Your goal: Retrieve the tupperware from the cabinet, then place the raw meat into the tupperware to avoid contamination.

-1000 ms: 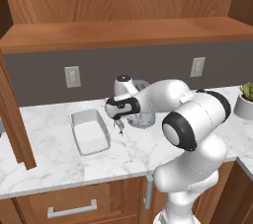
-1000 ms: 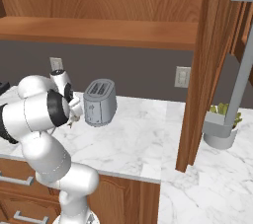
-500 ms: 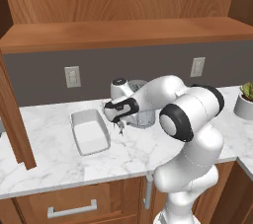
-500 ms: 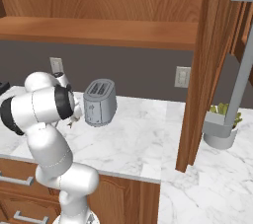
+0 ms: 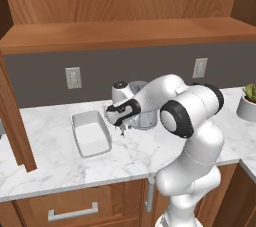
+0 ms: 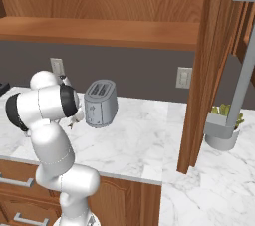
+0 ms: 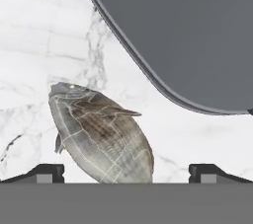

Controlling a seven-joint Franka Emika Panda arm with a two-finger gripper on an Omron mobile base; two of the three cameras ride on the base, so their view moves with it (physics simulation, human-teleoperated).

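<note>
Low in the hand view, the meat, a grey fish-shaped lump, lies on the marble counter between the gripper's 2 spread fingertips. At left-centre of the left base view, the tupperware sits on the counter, just left of the gripper.

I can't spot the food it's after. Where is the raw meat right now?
In the hand view the raw meat lies on the marble counter between the open fingers, beside the toaster.
</note>
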